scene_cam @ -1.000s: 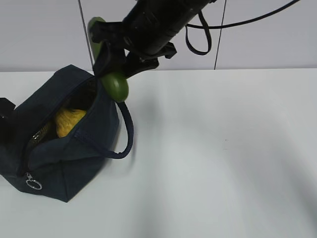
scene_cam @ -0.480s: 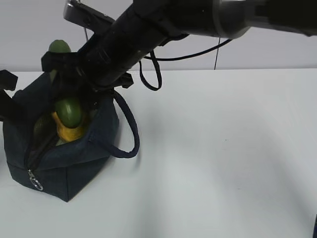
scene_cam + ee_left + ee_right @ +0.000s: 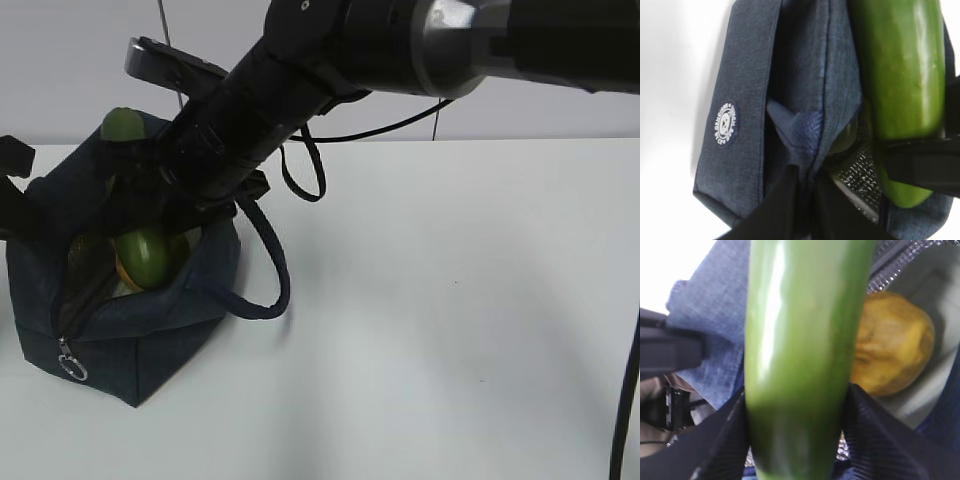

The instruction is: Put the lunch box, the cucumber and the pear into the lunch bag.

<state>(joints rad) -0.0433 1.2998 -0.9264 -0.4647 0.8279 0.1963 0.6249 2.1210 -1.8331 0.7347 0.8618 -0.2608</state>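
Right wrist view, glossy smooth cucumber [image 3: 800, 355], dimpled yellow pear [image 3: 892, 342], woven lunch bag [image 3: 710, 325] w/ mesh lining.

The cucumber [image 3: 145, 255] and arm hide most of the pear [image 3: 890, 350].

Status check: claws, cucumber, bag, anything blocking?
Right claw around cucumber, its lower end inside the open bag. Left claw pinching the bag's edge. Pear already inside, beside the cucumber. Nothing blocking.
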